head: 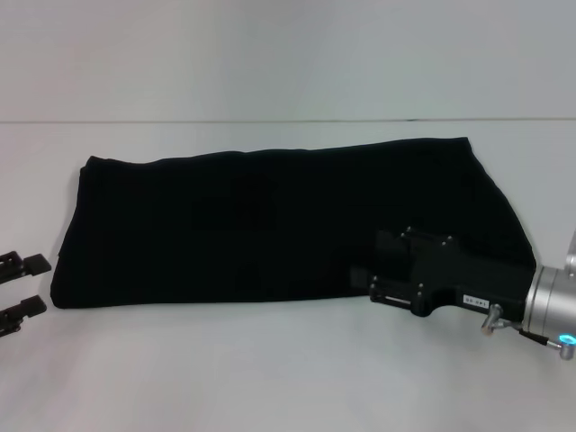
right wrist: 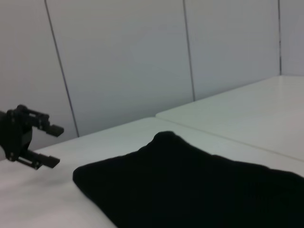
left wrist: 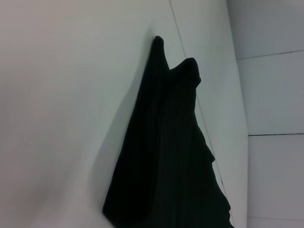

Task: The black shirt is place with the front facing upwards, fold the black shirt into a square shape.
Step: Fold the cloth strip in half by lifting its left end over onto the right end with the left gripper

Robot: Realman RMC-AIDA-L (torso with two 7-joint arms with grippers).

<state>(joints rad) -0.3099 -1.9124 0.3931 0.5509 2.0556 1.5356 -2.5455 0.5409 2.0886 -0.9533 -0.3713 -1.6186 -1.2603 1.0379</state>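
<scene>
Now the shirt [head: 270, 225] lies flat on the white table [head: 270, 378], folded into a long dark band that runs from side to side. It is not a square yet, so I think one more fold across its length is needed.

The right gripper [head: 373, 270] is low over the shirt's right end, near the front edge. Its black body blends into the black cloth, but its fingers are spread, not pinching the cloth.

The left gripper [head: 36, 283] is moving just beside the shirt's left end, not touching it. Its two fingers are spread apart with nothing between them. The right wrist view shows it too [right wrist: 50, 145], also spread.

To do this step well, I think the left gripper should pinch all the layers at the left end, lift only a little, and carry them over to the right end. The edges should line up. Going slow helps, because soft cloth can slip or bunch up.

Some things are hard to see. No letters or neck label show on the shirt. The layers cannot be counted. In the left wrist view, the shirt [left wrist: 166, 156] runs off the picture's edge, and that arm's own fingers do not show there.
</scene>
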